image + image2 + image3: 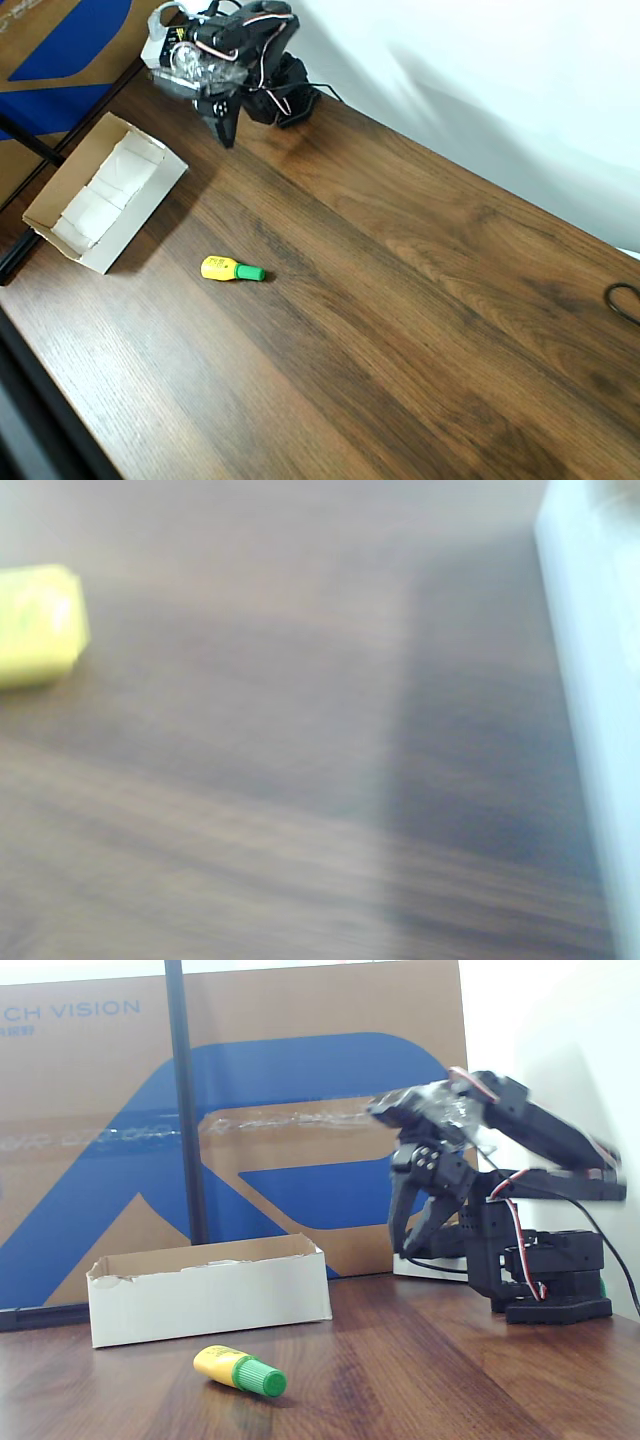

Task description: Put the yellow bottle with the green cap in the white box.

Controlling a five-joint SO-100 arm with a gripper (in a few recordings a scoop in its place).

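The yellow bottle with the green cap [231,269] lies on its side on the wooden table, cap pointing right in the overhead view; the fixed view also shows the bottle [238,1370], just in front of the white box. The white box [103,193] stands open-topped near the table's left edge, its white front wall [210,1305] facing the fixed camera. My gripper [227,130] hangs folded near the arm's base at the table's back, well away from the bottle, its fingers [404,1235] meeting at the tips with nothing held. In the blurred wrist view the bottle's yellow body [35,625] is at the left and the box wall [600,700] at the right.
A large brown-and-blue cardboard sheet [300,1110] stands behind the box, with a black vertical pole [185,1100] in front of it. The arm's black base [545,1270] sits at the back. A black cable loop [625,300] lies at the table's right edge.
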